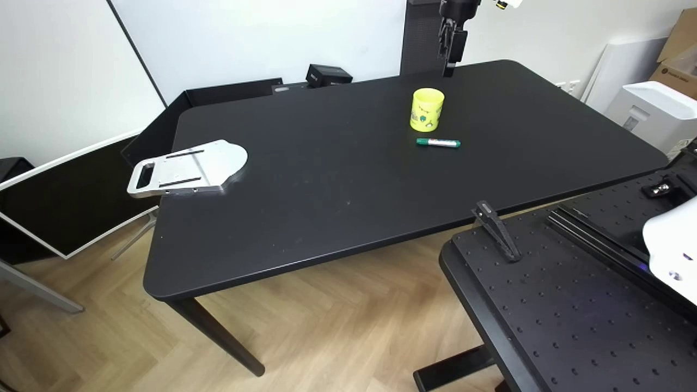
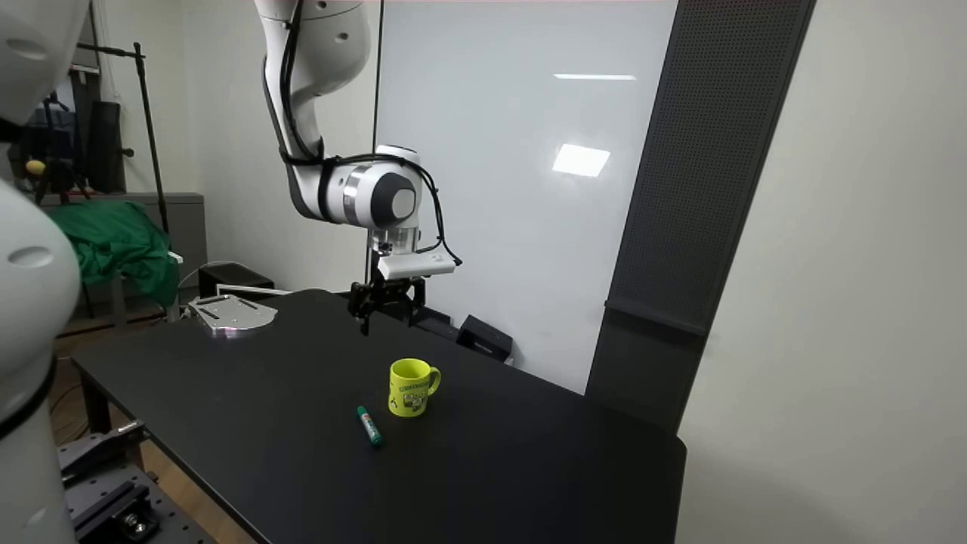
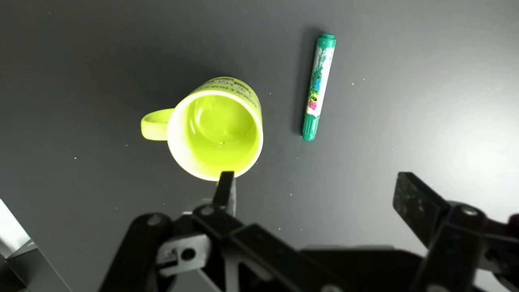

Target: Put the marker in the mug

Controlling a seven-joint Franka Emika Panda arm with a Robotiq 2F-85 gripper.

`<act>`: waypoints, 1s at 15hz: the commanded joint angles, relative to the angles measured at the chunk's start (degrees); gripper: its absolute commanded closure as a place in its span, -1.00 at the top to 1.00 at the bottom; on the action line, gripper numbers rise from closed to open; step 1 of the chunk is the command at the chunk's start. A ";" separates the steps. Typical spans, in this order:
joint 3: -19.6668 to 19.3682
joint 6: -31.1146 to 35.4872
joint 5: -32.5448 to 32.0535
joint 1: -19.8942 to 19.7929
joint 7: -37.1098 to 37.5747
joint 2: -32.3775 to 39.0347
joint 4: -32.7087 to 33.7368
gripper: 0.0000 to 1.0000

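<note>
The green marker (image 1: 438,142) with a white printed label lies flat on the black table. It shows in an exterior view (image 2: 369,425) and in the wrist view (image 3: 319,87). The yellow mug (image 1: 426,110) stands upright beside it, a small gap apart, also in an exterior view (image 2: 409,389). In the wrist view the mug (image 3: 219,129) is open towards me, with nothing inside and its handle to the left. My gripper (image 3: 316,176) is open and empty above the table, its left fingertip overlapping the mug's rim in that view. It also shows in both exterior views (image 1: 448,68) (image 2: 387,325).
A flat silver plate (image 1: 190,166) lies at the table's far end, partly over its edge. A black box (image 1: 328,75) is behind the table's back edge, near a whiteboard (image 2: 514,189). A perforated black bench (image 1: 544,305) with a clamp (image 1: 496,231) adjoins the table (image 1: 305,179).
</note>
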 commanded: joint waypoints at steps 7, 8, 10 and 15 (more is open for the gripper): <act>1.07 3.14 -2.31 -1.64 1.91 5.63 -0.33 1.00; 1.14 4.27 -2.42 -1.81 1.72 6.34 -0.32 1.00; 0.99 6.44 -3.11 -1.86 1.97 8.06 -0.10 1.00; 0.82 8.09 -4.62 -1.97 2.94 11.58 0.15 1.00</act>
